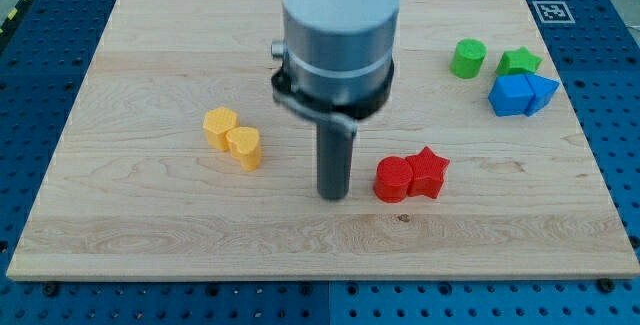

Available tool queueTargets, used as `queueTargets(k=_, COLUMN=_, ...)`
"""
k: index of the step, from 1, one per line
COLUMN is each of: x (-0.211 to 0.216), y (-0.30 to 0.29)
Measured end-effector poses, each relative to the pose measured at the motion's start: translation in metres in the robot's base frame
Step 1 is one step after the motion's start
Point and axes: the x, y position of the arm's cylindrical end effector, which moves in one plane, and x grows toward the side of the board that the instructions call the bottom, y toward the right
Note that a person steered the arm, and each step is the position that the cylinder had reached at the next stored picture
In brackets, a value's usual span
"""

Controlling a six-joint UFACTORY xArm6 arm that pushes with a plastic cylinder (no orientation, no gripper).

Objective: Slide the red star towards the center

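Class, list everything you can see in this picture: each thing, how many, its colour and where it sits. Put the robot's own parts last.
red star: one, red, right of centre, touching the red cylinder
red cylinder: one, red, just left of the star
yellow blocks: two, yellow, left of centre, touching
green cylinder: one, green, upper right
green star: one, green, right of the green cylinder
blue blocks: two, blue, below the green pair
wooden board: one, light wood
my tip: one, dark, just left of the red cylinder

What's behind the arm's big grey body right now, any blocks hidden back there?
No block shows around the arm body, only bare wooden board on either side. Whatever lies directly behind it is covered. My tip sits just to the view's left of the red cylinder, which touches the red star.
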Motion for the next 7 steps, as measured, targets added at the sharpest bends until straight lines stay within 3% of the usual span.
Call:
queueTargets(k=1, x=0.031, y=0.013)
queueTargets(k=3, x=0.026, y=0.071)
queueTargets(k=7, x=-0.039, y=0.127)
